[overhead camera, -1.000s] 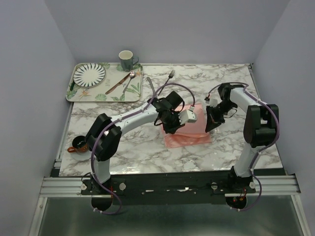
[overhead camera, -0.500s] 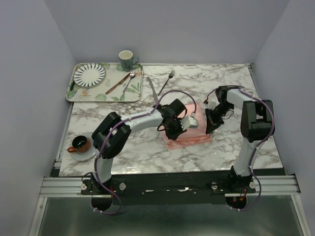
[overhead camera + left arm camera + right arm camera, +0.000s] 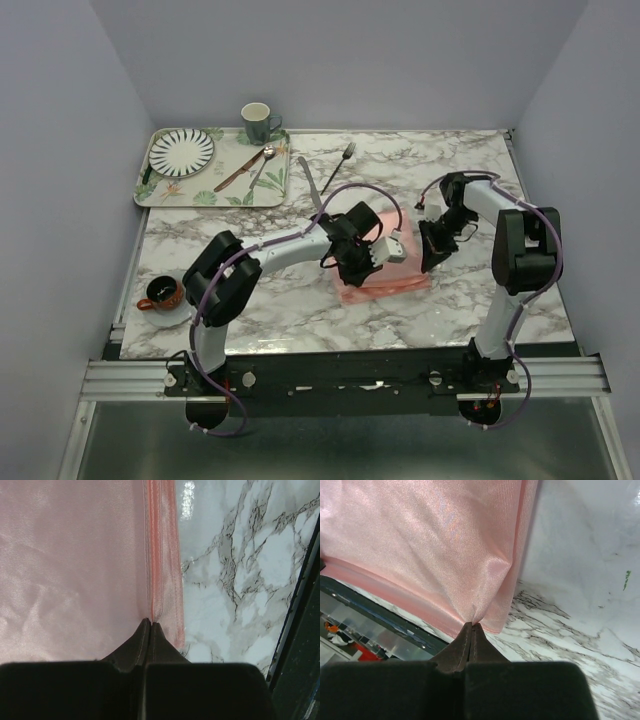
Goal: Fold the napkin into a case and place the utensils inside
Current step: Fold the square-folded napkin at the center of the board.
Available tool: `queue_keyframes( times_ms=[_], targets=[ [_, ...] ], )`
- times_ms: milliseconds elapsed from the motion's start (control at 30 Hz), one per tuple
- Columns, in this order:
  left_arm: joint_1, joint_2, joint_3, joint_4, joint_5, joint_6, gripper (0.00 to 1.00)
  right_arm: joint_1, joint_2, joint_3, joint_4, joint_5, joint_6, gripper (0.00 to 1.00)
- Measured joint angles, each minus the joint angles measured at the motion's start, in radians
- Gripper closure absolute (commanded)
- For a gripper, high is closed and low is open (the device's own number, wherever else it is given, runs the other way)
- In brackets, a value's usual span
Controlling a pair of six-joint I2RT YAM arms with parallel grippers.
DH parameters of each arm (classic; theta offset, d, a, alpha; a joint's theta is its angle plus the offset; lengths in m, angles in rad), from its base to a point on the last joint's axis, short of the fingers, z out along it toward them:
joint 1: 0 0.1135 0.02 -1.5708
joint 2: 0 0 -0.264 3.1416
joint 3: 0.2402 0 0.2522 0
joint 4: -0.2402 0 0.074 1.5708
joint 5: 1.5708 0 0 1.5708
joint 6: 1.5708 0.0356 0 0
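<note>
The salmon-pink napkin point(image 3: 392, 281) lies folded in the middle of the marble table, partly under both wrists. My left gripper point(image 3: 358, 270) is shut, pinching the napkin point(image 3: 75, 565) at a stitched hem along its edge. My right gripper point(image 3: 427, 264) is shut on a corner of the napkin point(image 3: 430, 540), and the cloth puckers at its tips. The silver fork point(image 3: 347, 153) and knife point(image 3: 309, 181) lie on the table behind the napkin, right of the tray. No finished case shows.
A leaf-patterned tray point(image 3: 212, 194) at the back left holds a striped plate point(image 3: 181, 150), a spoon point(image 3: 261, 164) and a brown-handled utensil point(image 3: 238, 173). A green mug point(image 3: 258, 122) stands on its back right corner. A brown cup on a saucer point(image 3: 160, 293) sits near the left front edge.
My left arm has drawn in, its gripper shifting slightly toward the front with the cloth still pinched. The right gripper has barely moved. Both stayed shut.
</note>
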Motion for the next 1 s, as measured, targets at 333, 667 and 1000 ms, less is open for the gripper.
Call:
queue_keyframes(
  times_ms=[333, 667, 1000],
  targets=[
    [-0.017, -0.002, -0.024, 0.032, 0.008, -0.014, 1.0, 0.0, 0.014, -0.032, 0.0, 0.041, -0.01, 0.94],
    [-0.02, 0.01, -0.05, 0.045, 0.01, -0.018, 0.54, 0.0, 0.031, -0.032, 0.006, 0.074, -0.015, 0.68],
    [0.032, -0.104, -0.029, 0.002, 0.038, -0.064, 0.15, 0.0, 0.024, -0.005, -0.013, 0.078, -0.026, 0.5]
  ],
)
